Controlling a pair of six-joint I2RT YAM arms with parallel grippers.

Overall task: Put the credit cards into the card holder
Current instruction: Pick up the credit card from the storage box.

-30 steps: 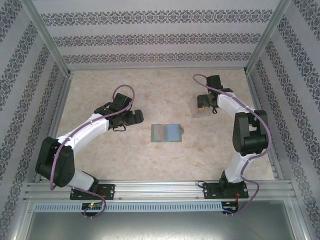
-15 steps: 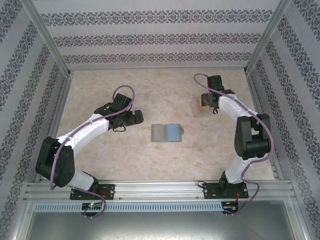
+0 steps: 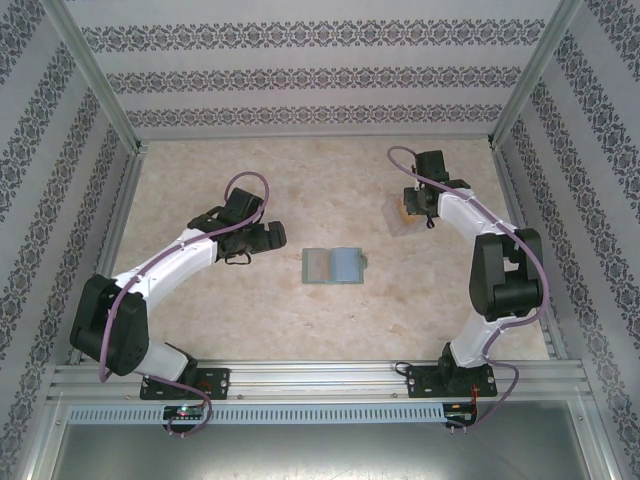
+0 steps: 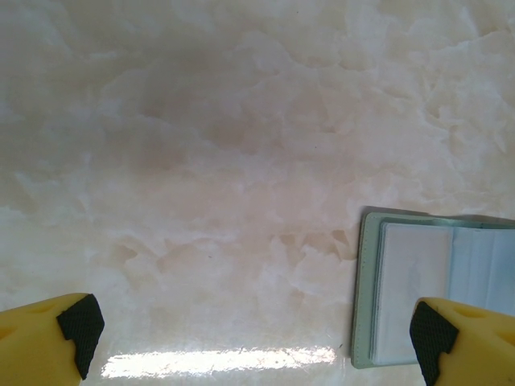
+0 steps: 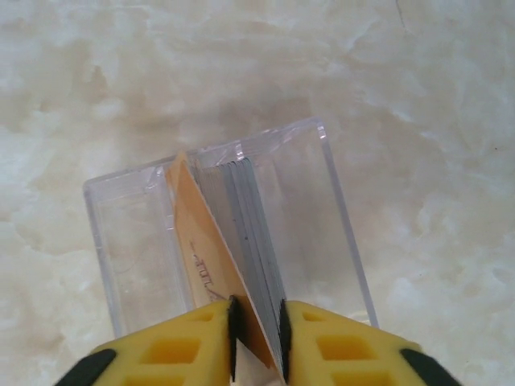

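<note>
Our right pincer (image 5: 257, 322) has now clamped the upright credit cards (image 5: 229, 241); the card holder (image 3: 333, 265) lies at its eight o'clock, nearer our wide-apart left pincer (image 4: 253, 330).

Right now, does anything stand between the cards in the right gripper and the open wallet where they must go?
Nothing visible lies on the table between them. The right gripper pinches the cards, which stand inside the clear case, so its walls surround them until lifted. The left gripper hangs open beyond the wallet, out of the path.
</note>
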